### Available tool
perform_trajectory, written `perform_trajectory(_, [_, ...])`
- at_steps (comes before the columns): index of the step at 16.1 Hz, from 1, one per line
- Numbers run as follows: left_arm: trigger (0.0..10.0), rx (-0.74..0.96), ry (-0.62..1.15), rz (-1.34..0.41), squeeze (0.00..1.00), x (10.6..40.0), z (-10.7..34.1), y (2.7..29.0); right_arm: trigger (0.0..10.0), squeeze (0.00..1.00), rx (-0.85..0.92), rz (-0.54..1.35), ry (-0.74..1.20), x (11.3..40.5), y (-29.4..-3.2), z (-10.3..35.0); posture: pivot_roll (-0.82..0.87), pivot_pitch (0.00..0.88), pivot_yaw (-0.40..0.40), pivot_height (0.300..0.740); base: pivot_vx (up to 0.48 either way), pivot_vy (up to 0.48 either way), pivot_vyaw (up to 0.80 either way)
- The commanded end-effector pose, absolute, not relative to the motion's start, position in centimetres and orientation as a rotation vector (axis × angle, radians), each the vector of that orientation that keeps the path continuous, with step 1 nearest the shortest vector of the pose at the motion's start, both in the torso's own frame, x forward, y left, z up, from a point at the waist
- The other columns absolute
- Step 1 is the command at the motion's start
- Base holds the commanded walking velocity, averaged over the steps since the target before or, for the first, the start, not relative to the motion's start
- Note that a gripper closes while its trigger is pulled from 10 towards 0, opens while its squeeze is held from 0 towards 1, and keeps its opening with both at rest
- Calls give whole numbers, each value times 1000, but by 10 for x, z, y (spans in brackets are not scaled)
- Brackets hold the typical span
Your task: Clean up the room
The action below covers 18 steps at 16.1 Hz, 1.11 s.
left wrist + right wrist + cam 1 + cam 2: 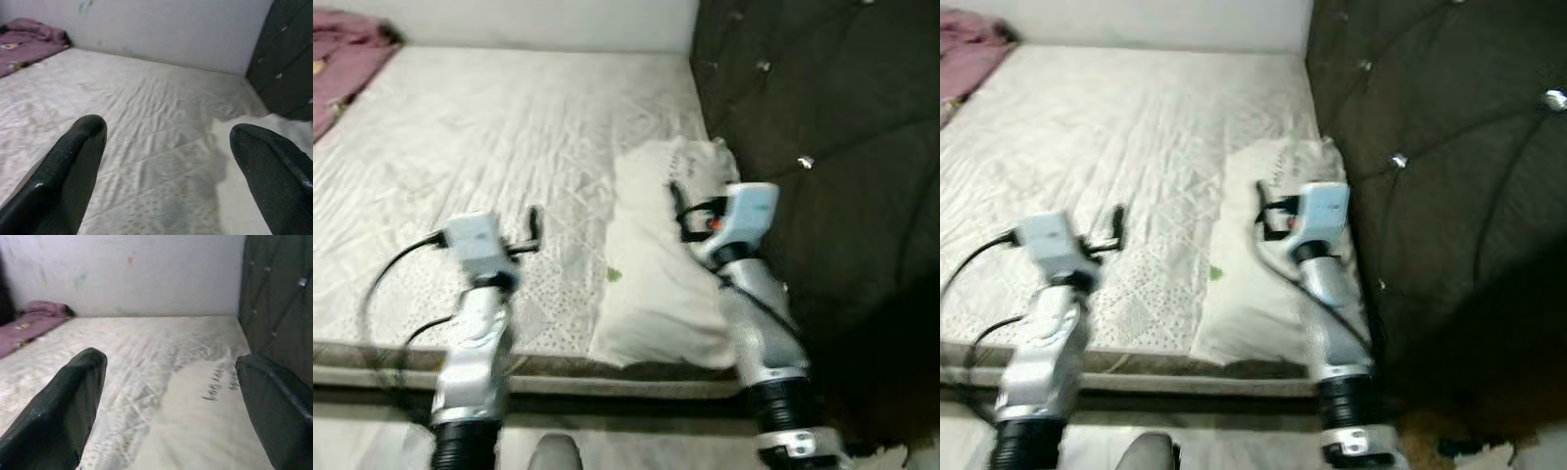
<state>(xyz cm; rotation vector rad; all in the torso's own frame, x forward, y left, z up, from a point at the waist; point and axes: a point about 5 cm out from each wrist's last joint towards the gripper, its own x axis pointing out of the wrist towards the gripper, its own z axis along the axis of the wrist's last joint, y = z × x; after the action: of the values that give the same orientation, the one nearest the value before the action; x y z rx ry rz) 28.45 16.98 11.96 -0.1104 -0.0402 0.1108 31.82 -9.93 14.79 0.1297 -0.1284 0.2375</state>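
Pillow on bed under right claw, both claws' fingers apart.

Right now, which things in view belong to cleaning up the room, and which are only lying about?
Belong to the job:
- white pillow by the headboard
- purple blanket, bunched at the far corner
- right hand, open above the pillow
- left hand, open above the bed

Only there:
- bed sheet
- dark tufted headboard
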Motion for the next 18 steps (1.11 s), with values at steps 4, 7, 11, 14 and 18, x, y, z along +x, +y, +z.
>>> perform_trajectory(4, [10000, -134, -23, 34, 0, 287, 119, 155, 10000, 0, 178, 138, -83, 314, -117, 138, 49, 0, 5, 740, 0, 0, 0])
perform_trajectory(7, [10000, -130, -20, 40, 0, 287, 119, 157, 10000, 0, 203, 126, 9, 312, -119, 126, 49, 0, -7, 740, 0, 0, 0])
perform_trajectory(11, [10000, -128, 23, 49, 0, 285, 110, 154, 10000, 0, 127, 237, -24, 310, -107, 131, 46, 0, -16, 740, 0, 360, 0])
perform_trajectory(14, [10000, -134, 11, 44, 0, 287, 111, 152, 10000, 0, 91, 234, -7, 311, -105, 130, 43, 0, -16, 740, 0, 480, 0])
perform_trajectory(18, [10000, -140, 2, 50, 0, 289, 115, 153, 10000, 0, 100, 228, 21, 310, -108, 126, 40, 0, -12, 740, 0, 480, 0])
